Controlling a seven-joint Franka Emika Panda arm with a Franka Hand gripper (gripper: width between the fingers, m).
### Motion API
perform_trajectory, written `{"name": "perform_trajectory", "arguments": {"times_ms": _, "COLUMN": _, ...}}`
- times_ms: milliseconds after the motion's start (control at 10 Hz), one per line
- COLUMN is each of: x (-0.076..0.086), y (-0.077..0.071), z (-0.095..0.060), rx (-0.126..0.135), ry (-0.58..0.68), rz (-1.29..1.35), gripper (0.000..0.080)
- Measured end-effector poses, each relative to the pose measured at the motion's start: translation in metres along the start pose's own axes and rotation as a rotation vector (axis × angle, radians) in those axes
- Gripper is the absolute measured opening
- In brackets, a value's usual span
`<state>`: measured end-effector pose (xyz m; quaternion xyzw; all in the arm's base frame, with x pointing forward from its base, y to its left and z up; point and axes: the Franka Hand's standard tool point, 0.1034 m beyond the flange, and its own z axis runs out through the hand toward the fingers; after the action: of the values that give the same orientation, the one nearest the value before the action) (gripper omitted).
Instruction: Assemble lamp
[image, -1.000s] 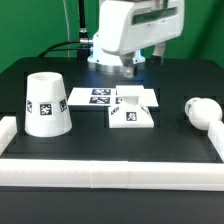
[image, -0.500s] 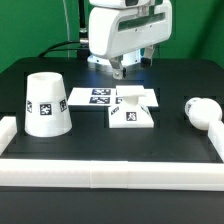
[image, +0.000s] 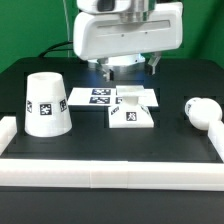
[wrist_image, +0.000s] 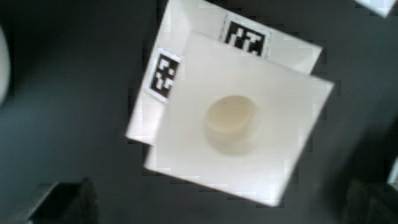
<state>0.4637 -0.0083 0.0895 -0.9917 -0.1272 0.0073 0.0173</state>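
Where a square black-and-white tag (image: 126, 116) marks its near edge, lies flat mid-surface (image: 100, 140) as the base (image: 140, 104), beneath the released, spread-fingered claw (image: 128, 68); sits between shade (image: 45, 103), at the exterior view's left, and bulb (image: 203, 110), right.

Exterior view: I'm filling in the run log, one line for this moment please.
gripper open, empty, above base | shade standing apart, exterior view's left | bulb lying apart, exterior view's right | parts unjoined
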Motion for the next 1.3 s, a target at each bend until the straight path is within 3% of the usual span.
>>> {"name": "perform_trajectory", "arguments": {"times_ms": 400, "x": 0.001, "y": -0.004, "z": 0.002, "rx": 0.009, "ry": 0.001, "rz": 0.208, "gripper": 0.0699}}
{"name": "perform_trajectory", "arguments": {"times_ms": 600, "x": -0.003, "y": -0.001, "z": 0.023, "rx": 0.01, "ry": 0.005, "rz": 0.18, "gripper": 0.0699}}
{"name": "perform_trajectory", "arguments": {"times_ms": 900, "x": -0.006, "y": -0.006, "z": 0.047, "rx": 0.011, "ry": 0.008, "rz": 0.167, "gripper": 0.0699}}
{"name": "perform_trajectory", "arguments": {"times_ms": 1300, "x": -0.006, "y": -0.006, "z": 0.046, "rx": 0.011, "ry": 0.008, "rz": 0.159, "gripper": 0.0699}}
